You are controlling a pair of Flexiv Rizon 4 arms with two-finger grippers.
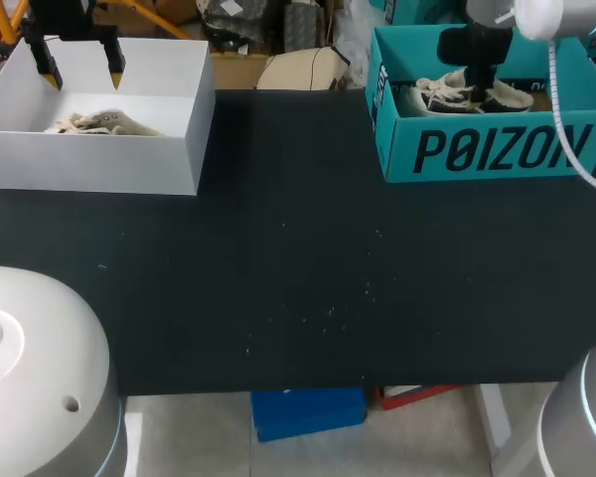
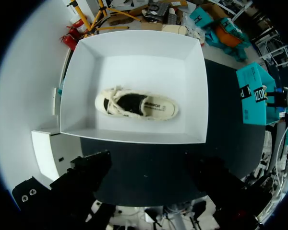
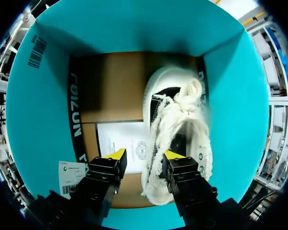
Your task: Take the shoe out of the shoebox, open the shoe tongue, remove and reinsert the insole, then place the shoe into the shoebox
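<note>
A cream and black shoe (image 3: 182, 120) lies in the teal shoebox (image 3: 43, 120) at the table's back right (image 1: 487, 149). My right gripper (image 3: 145, 154) is down inside this box, its fingers straddling the shoe's side wall. One yellow tip is over the shoe's opening, the other over the box floor, with a gap still showing, so it is open. In the head view the gripper (image 1: 477, 87) hides part of this shoe (image 1: 442, 94). A second similar shoe (image 2: 137, 104) lies in the white box (image 2: 134, 136) at the back left (image 1: 89, 164). My left gripper (image 1: 81, 68) hangs wide open above it, holding nothing.
A printed paper slip (image 3: 129, 141) lies on the teal box's cardboard floor beside the shoe. The black table mat (image 1: 298, 268) stretches between the two boxes and to the front edge. My arms' white bases (image 1: 30, 368) stand at the front corners.
</note>
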